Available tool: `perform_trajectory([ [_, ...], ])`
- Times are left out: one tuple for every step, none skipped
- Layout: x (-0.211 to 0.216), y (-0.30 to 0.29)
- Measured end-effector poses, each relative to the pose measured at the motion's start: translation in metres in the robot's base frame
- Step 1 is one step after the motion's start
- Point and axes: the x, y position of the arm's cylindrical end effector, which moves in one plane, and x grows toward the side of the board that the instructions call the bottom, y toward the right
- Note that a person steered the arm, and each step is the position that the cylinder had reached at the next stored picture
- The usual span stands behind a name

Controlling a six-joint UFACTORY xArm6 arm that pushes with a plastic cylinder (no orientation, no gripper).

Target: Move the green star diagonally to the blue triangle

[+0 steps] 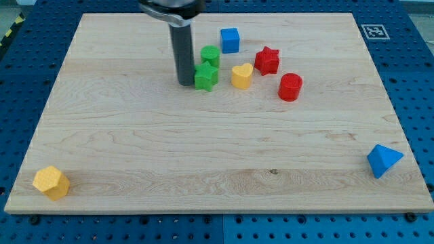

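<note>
Resting on the surface (135,135), my tip (186,83) serves as the end effector, a plain rod with nothing to spread or pinch, touching the green star (206,76) on its left. Nearest the view's bottom sit the yellow block (51,182) and blue triangle (384,160). Farther up stand the red cylinder (290,87), yellow heart (241,76), red star (267,60), green block (210,55) and blue cube (230,40).

Yellow heart (241,76) and red cylinder (290,87) crowd the view's right of the green star (206,76). Bare board (224,146) runs from below them to the blue triangle (384,160).
</note>
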Motion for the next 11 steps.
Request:
perform_trajectory([
  [0.008, 0.006],
  [-0.002, -0.005],
  [-0.021, -0.017],
  [-0.021, -0.015],
  [-0.021, 0.007],
  [-0.003, 0.04],
  [0.021, 0.054],
  [0.04, 0.073],
  [0.056, 0.1],
  [0.068, 0.129],
  [0.07, 0.139],
])
